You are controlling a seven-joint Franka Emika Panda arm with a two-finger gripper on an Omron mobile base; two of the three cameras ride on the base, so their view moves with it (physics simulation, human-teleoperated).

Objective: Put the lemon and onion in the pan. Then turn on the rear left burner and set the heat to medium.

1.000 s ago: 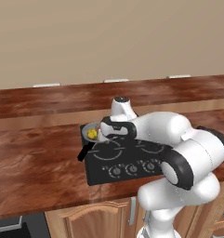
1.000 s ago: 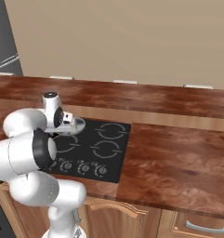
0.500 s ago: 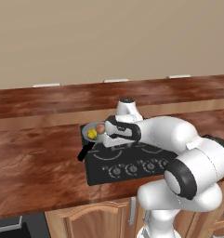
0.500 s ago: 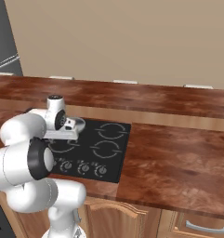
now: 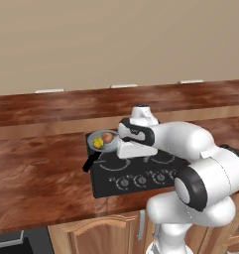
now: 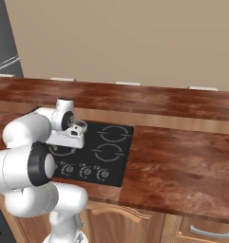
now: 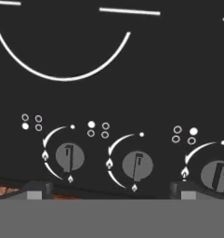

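Observation:
The small grey pan [image 5: 102, 135] sits on the rear left burner of the black cooktop [image 5: 141, 167], its black handle [image 5: 90, 161] pointing toward the front left. Inside it lie the yellow lemon [image 5: 97, 143] and the orange-brown onion [image 5: 107, 137], side by side. My gripper [image 5: 126, 156] hangs just right of the pan, over the left half of the cooktop, and points down. In the hand view the gripper [image 7: 111, 190] is open and holds nothing; its fingertips [image 7: 36, 189] frame a row of grey knobs [image 7: 69, 157] with flame marks. From the right, the gripper [image 6: 69, 144] shows above the cooktop's left burners.
Several knobs [image 5: 141, 179] line the cooktop's front edge. The brown wooden counter [image 5: 36, 168] stretches to both sides, with a raised ledge [image 5: 66, 106] and beige wall behind. A dark appliance [image 6: 4, 42] stands at the far left. Wooden cabinets [image 5: 101, 233] are below.
My hand has drawn back from over the pan, to the right and toward the knobs. The onion, hidden behind the hand a second ago, now shows in the pan beside the lemon.

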